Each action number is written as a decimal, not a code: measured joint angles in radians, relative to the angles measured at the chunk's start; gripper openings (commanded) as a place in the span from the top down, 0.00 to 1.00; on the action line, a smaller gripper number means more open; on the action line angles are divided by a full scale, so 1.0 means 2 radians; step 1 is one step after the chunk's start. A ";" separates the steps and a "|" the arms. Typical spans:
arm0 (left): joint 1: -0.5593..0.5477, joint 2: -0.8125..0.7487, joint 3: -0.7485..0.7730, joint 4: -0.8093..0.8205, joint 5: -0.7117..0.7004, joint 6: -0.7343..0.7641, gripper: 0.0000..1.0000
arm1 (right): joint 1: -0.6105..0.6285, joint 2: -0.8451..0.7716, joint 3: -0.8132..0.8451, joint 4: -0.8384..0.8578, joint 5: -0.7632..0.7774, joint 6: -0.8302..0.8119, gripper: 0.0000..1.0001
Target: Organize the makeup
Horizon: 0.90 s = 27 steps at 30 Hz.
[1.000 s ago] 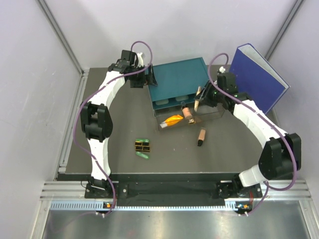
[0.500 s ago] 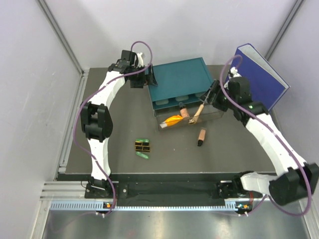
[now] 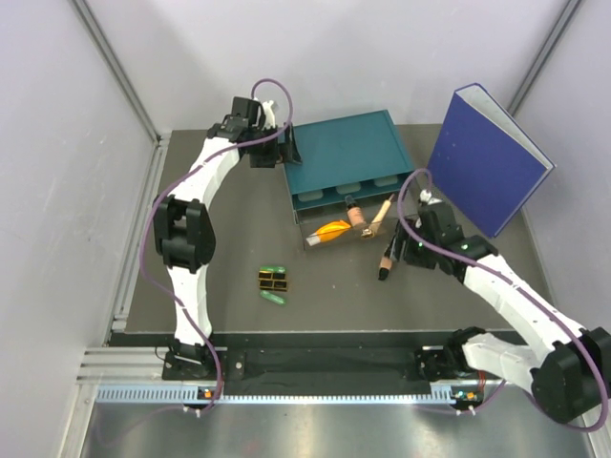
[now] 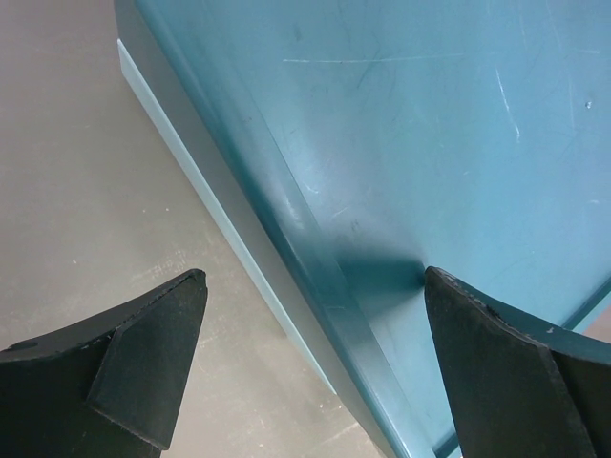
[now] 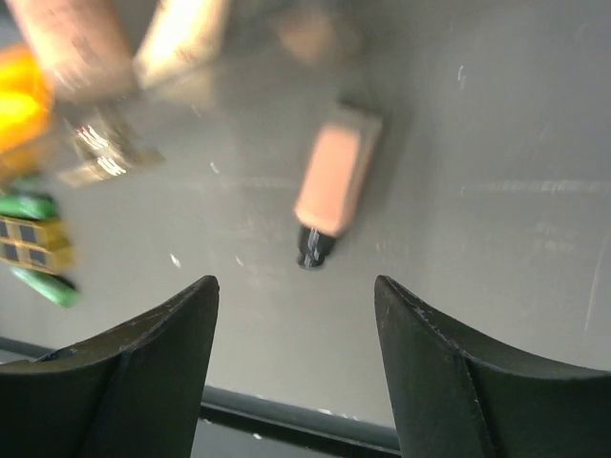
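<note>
Stick [image 5: 331, 186] looks light, rigid, slick.
Right jaws released over it, left jaws released too; I'd pinch mid-body.

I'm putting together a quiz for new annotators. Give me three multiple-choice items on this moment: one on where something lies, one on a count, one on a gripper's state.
1. Where is the tan stick with the black cap?
A. on the table, in front of the clear drawer
B. inside that drawer
C. held up in the air by a gripper

2. How many green capsules lie by the black-and-gold case?
A. one
B. two
C. four

3. What state is the right gripper in?
A. shut on the stick
B. shut, holding nothing
C. open, holding nothing

Answers:
1 A: the stick lies flat on the tabletop, outside the drawer.
2 B: there is one capsule on each side of the case.
3 C: the wrist view shows its fingers spread apart, with the stick lying on the table beyond them.
</note>
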 measured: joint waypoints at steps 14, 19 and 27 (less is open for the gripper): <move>0.001 -0.033 -0.073 0.073 0.010 -0.002 0.01 | 0.111 0.144 -0.047 0.127 0.150 0.016 0.37; 0.002 -0.044 -0.091 0.084 0.011 -0.002 0.01 | 0.139 0.186 -0.036 0.158 0.214 0.030 0.66; 0.002 -0.050 -0.099 0.084 0.010 0.001 0.01 | 0.167 0.216 -0.023 0.165 0.279 0.043 1.00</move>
